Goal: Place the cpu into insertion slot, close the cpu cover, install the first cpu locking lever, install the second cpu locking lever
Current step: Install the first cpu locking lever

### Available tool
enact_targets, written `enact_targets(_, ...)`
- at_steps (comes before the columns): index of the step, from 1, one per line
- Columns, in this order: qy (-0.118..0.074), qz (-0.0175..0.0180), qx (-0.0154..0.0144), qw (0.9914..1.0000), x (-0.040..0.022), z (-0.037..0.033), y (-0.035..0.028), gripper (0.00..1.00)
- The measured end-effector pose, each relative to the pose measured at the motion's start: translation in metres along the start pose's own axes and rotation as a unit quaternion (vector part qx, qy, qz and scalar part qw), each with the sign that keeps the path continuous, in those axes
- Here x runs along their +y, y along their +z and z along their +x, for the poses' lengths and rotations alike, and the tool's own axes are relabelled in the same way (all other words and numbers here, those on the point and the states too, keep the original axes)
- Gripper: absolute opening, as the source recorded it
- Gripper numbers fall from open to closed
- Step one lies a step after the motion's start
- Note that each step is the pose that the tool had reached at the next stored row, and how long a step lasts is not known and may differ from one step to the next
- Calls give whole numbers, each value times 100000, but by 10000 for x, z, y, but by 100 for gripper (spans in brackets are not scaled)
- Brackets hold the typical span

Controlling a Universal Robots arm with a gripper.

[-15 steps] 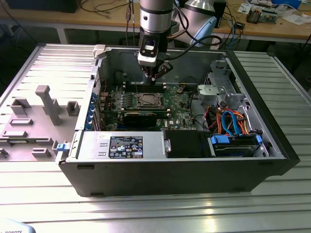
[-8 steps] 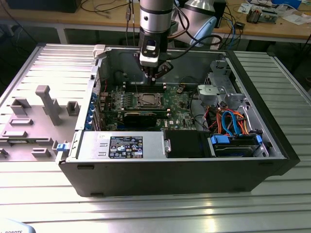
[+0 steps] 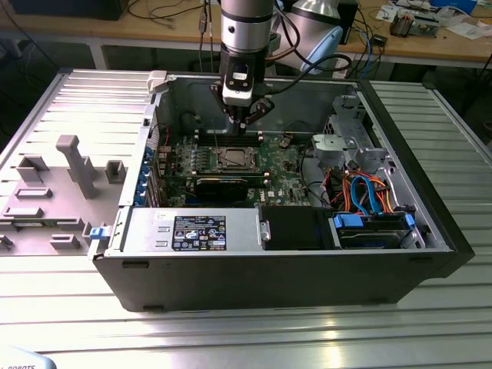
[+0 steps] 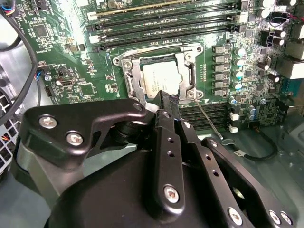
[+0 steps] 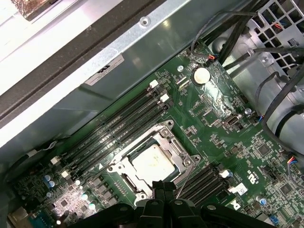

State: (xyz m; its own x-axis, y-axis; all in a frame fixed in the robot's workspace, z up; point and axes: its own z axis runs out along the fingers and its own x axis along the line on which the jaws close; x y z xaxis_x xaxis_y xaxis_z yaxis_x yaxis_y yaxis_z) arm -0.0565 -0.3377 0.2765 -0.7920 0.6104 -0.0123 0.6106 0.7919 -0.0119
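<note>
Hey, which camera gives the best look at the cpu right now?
The first wrist view: the cpu shows nearly whole, top face up. In the second wrist view the gripper covers one edge of it; the exterior view shows it from afar.

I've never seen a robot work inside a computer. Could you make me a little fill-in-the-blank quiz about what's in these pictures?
1. The cpu shows through the cpu cover's window, its ____ face up.
2. The round coin battery sits on the ____ circuit board.
3. The ____ end effector hangs close to the cover.
4. Orange and ____ cables run at the exterior view's right.
Missing words: silver, green, black, blue.
</note>
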Motion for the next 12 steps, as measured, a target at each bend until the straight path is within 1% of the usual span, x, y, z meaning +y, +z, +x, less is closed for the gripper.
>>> enact_targets(3,-29,-2,-1,100000,0,0,0,11)
enact_targets(6,-911,-12,-13,99996,0,0,0,11)
enact_targets(12,-3895,-49,-48,99924,-2,2,0,11)
